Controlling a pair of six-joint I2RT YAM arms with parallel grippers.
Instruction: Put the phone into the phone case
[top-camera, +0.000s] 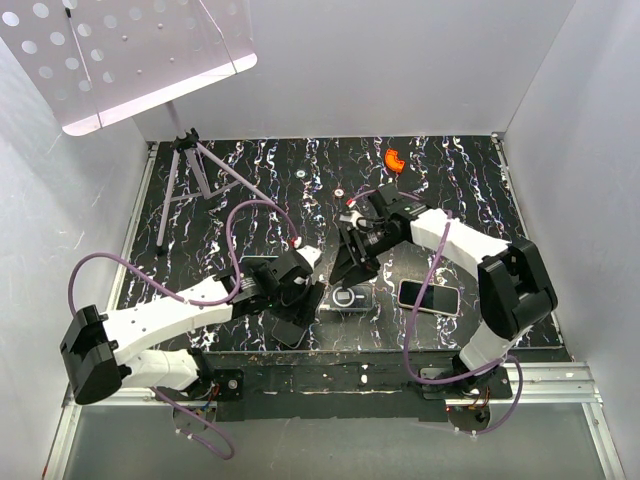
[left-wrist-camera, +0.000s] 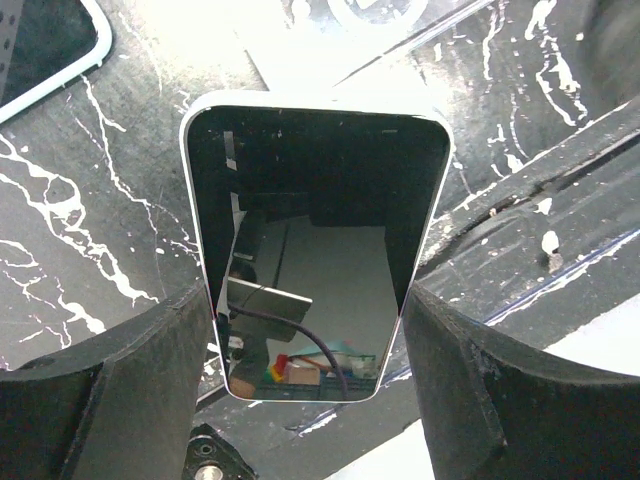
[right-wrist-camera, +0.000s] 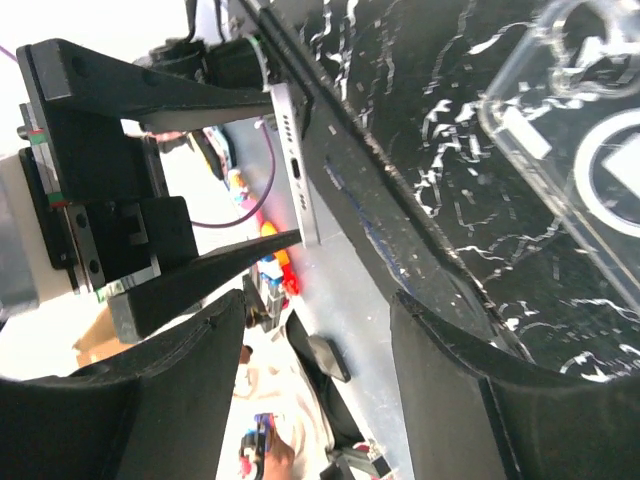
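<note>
**One phone clamped in the left tool, case lying free**

One phone (left-wrist-camera: 315, 250) sits between the two fingers (left-wrist-camera: 150, 380) of the left tool (left-wrist-camera: 310, 300), which grip it on its long edges. The dark screen faces the left wrist camera. In the right wrist view, the phone's silver end with its port points toward that camera. Whether the phone touches the surface (top-camera: 450, 200) cannot be told.

The clear phone case (top-camera: 350, 297) lies flat on the black marbled surface, just beyond the far end of the phone. Its round ring is visible.

The right tool (right-wrist-camera: 318, 300) hangs over the case area. Its fingers stand wide apart with nothing between them.

A dark slab (top-camera: 428, 296) with a pale rim lies flat to the right of the case. An orange item (top-camera: 394, 158) lies near the far edge. A tripod (top-camera: 190, 170) stands at the far left.
</note>
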